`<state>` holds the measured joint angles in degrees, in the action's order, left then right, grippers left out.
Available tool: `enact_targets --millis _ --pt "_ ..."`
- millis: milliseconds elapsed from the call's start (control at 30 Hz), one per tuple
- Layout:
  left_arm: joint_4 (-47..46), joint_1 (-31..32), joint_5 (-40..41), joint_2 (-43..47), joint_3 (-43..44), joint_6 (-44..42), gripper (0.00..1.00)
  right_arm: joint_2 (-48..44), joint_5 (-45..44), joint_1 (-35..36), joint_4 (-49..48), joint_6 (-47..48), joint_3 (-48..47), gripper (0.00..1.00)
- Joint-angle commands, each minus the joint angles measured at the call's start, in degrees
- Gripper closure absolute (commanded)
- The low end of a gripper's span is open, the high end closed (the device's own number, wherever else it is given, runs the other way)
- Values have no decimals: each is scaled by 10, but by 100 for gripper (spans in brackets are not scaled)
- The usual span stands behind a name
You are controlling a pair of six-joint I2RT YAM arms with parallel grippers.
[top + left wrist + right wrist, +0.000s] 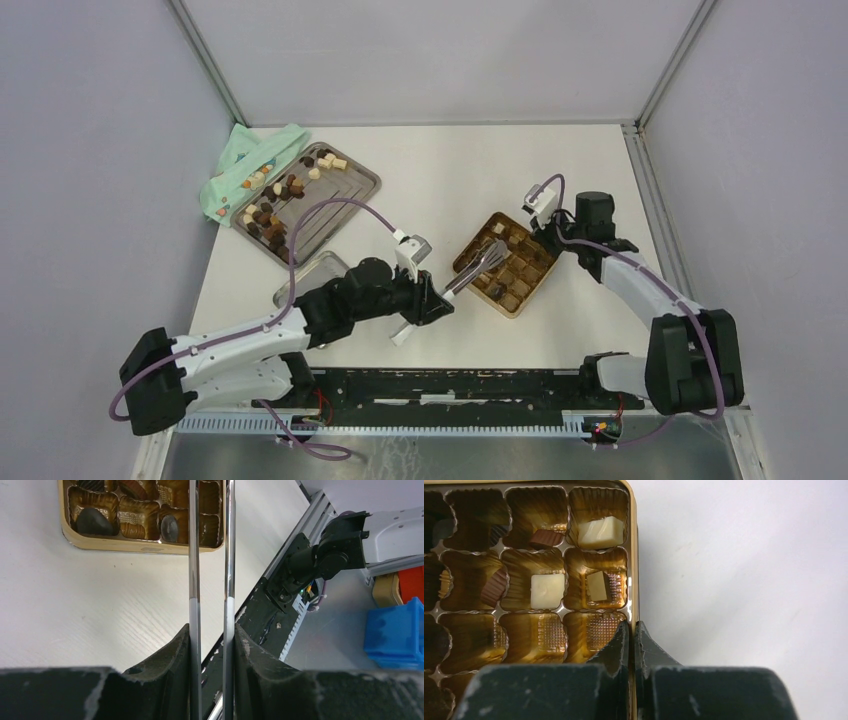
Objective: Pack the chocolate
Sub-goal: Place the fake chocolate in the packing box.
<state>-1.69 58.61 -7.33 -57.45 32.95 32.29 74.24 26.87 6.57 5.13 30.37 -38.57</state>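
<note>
Pieces of chocolate [272, 205], dark, light brown and cream-white, lie on a metal tray [352, 188] at the back left. More chocolate [596, 532] sits in cups of the gold square tin [537, 291]. My left gripper [436, 297] is shut on metal tongs [473, 270], whose tips reach over the tin. In the left wrist view the two tong arms [194, 555] run between my fingers [175, 655] toward the tin [140, 546]. My right gripper [631, 628] is shut on the tin's rim [633, 555], one finger inside and one outside. Whether the tongs carry a piece is hidden.
A mint-green bag [238, 168] lies beside the tray at the far left. A second shiny tray [312, 275] lies partly under my left arm. White walls and metal rails enclose the table. A blue box [395, 630] stands beyond the near edge.
</note>
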Motion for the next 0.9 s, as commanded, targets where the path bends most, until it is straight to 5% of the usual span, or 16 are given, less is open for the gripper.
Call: enact_targets --millis 0,333,867 --pt "-22 9 7 31 5 -45 98 -77 10 5 -55 42 18 100" --pt "-38 43 29 71 -16 -118 98 -263 33 8 -163 91 126 100" --pt "-21 58 112 -62 49 -113 98 -29 9 -11 -97 -78 40 100"
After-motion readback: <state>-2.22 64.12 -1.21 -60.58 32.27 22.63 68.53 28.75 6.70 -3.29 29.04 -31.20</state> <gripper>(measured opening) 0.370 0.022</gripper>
